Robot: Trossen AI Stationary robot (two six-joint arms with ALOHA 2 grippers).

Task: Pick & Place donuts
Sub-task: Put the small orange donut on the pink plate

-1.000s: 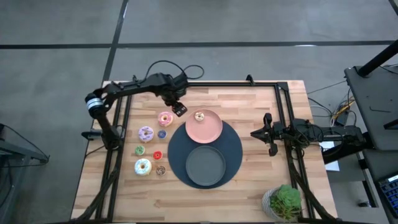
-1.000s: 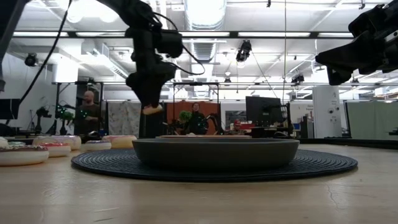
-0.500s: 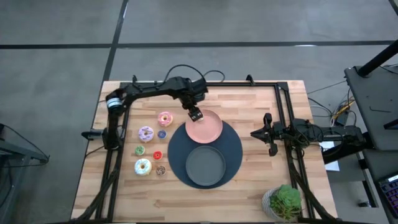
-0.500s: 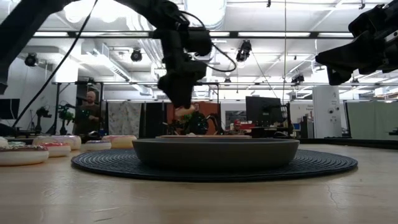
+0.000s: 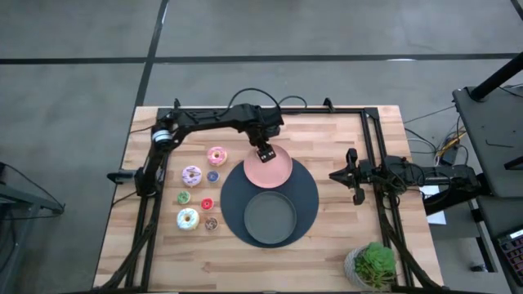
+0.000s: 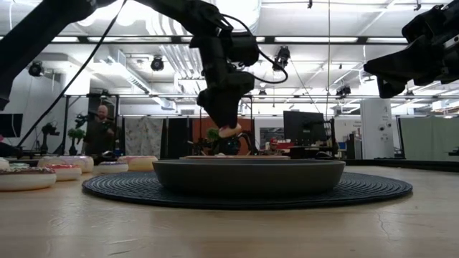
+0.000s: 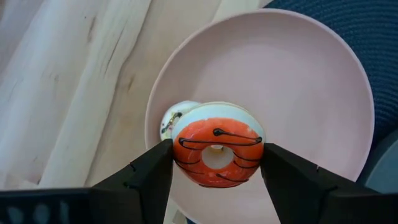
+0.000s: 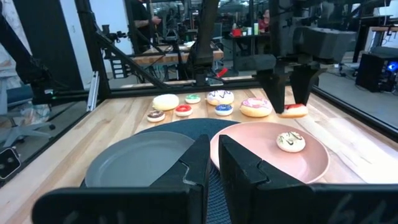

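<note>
While gripping an orange donut [image 7: 217, 152], left tool [image 7: 214, 168] hovers—above pink plate [image 7: 311, 81] (near rim).

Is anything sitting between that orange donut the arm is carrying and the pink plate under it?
Yes. In the left wrist view, a small white donut lies on the pink plate, partly under the orange donut held by the left gripper.

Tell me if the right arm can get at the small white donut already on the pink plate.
Probably yes: the right gripper faces the pink plate, but the left gripper, holding an orange donut, crowds the white donut.
</note>
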